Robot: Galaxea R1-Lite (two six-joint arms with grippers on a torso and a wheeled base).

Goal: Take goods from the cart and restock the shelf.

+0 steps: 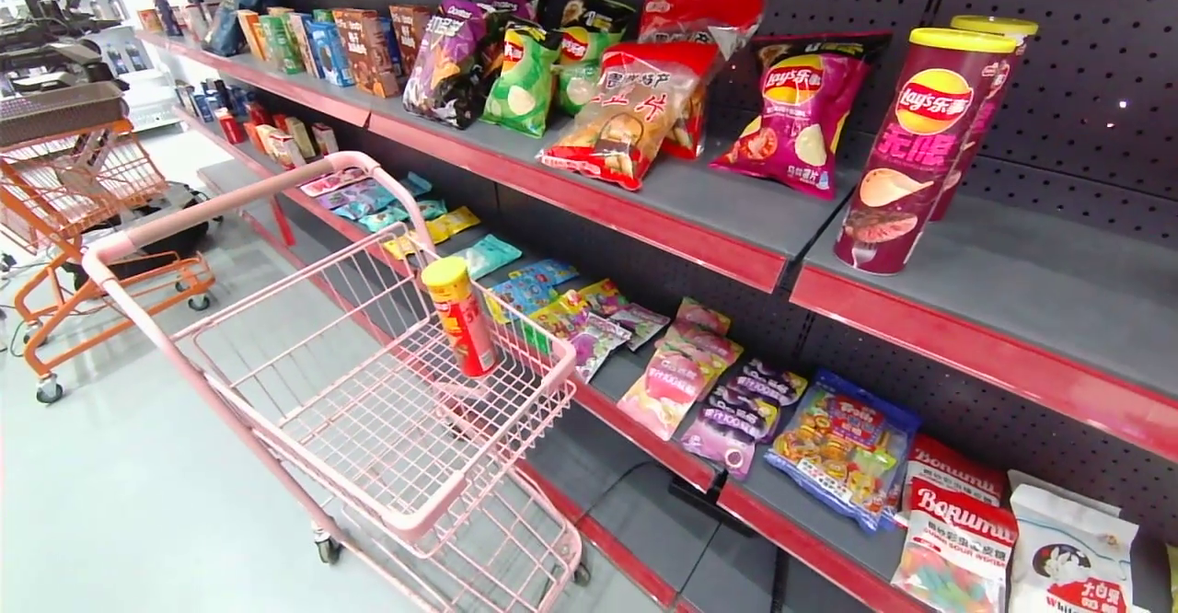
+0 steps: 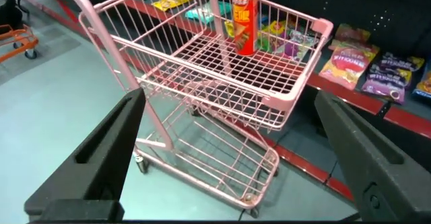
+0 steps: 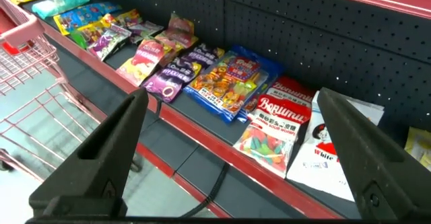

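Red can (image 1: 460, 317) with yellow lid stands upright in pink cart (image 1: 230, 199) basket, against shelf-side wall; sole item in basket. Cart parked just beside shelf (image 1: 1012, 272).

Upper shelf: two purple cans (image 1: 911, 153) upright near front edge, at right; chip bags (image 1: 791, 111) to their left, leaning on back panel. Lower shelf: candy bags (image 1: 681, 378) lying flat.

Left gripper (image 2: 229, 99) facing cart, fingers spread wide, nothing between. Right gripper (image 3: 232, 96) facing lower shelf, spread wide too, holding nothing. Orange cart (image 1: 83, 180) well apart, far left.
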